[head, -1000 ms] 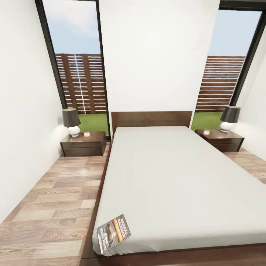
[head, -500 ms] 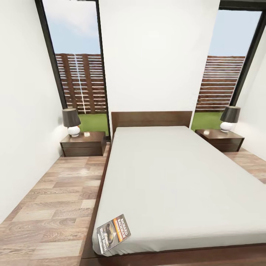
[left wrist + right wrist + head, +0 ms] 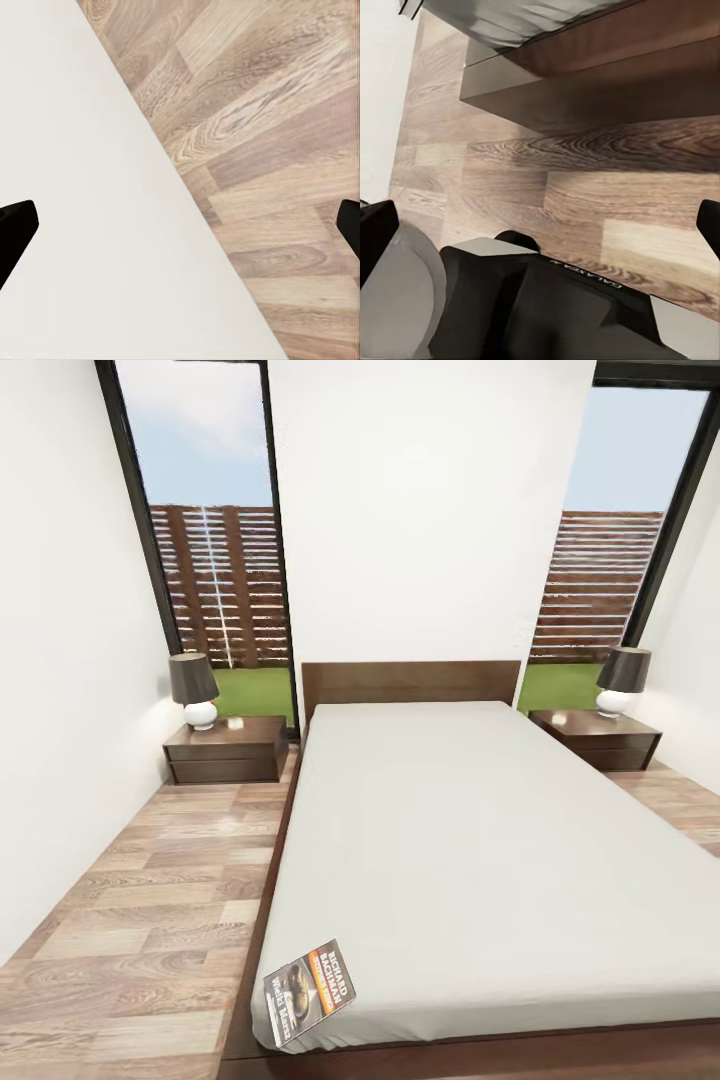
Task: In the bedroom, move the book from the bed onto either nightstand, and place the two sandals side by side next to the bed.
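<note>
— What is the bed (image 3: 480,840) like?

— Low and long: a smooth, pale grey mattress on a dark brown wooden frame with a plain flat headboard. The floor (image 3: 140,920) is light wood plank with strong grain.

— And the book (image 3: 308,992)?

— A thin flat paperback at the mattress's near left corner, cover up. Its long axis runs on a slant, from the corner edge up toward the bed's middle; an orange band crosses the dark cover.

— The nightstands?

— Two squarish glossy dark cabinets flank the headboard, the left nightstand (image 3: 226,749) and the right nightstand (image 3: 597,738), each bearing a dark-shaded lamp (image 3: 193,689).

— Where are the claws?

— The left gripper (image 3: 180,225) hangs with its black fingertips (image 3: 15,225) spread wide over white wall and plank floor. The right gripper (image 3: 540,221) is also spread, above the floor, with the bed's wooden frame edge beyond it. How far the book lies from either claw, I cannot tell.
</note>
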Motion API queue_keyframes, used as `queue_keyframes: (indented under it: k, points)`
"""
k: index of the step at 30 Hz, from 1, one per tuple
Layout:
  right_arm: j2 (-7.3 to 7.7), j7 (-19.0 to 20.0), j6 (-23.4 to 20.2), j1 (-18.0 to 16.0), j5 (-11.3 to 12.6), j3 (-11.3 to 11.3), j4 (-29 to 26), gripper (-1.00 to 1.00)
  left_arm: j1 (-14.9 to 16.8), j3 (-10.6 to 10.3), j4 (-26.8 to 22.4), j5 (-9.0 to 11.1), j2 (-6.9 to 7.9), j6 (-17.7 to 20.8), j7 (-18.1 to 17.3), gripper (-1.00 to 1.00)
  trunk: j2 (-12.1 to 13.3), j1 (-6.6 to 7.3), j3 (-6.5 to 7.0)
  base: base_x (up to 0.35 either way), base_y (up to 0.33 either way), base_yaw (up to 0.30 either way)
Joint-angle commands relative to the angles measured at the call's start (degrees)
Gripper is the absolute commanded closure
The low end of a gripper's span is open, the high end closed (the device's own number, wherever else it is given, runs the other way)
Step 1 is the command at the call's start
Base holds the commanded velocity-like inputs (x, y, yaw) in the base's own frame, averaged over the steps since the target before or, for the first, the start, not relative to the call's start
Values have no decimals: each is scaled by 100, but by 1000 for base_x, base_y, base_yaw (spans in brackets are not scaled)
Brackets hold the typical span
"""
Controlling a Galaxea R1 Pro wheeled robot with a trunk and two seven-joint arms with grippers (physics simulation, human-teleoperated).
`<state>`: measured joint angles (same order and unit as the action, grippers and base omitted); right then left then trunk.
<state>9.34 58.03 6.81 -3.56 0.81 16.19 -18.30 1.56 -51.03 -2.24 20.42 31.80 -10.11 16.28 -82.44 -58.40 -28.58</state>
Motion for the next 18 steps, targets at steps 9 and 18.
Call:
queue_keyframes:
  k: [9, 18]
  points:
    - [46, 400, 18, -22, 11, 20, -14, -100, -4, -48, -5, 50, -37, -2, 22, -100, -3, 0, -6, 0, 98, 0]
    - [130, 878, -18, -110, 41, 44, -15, -100, -6, -48, -5, 50, -54, 0, 21, -100, -3, 0, -6, 0, 30, 0]
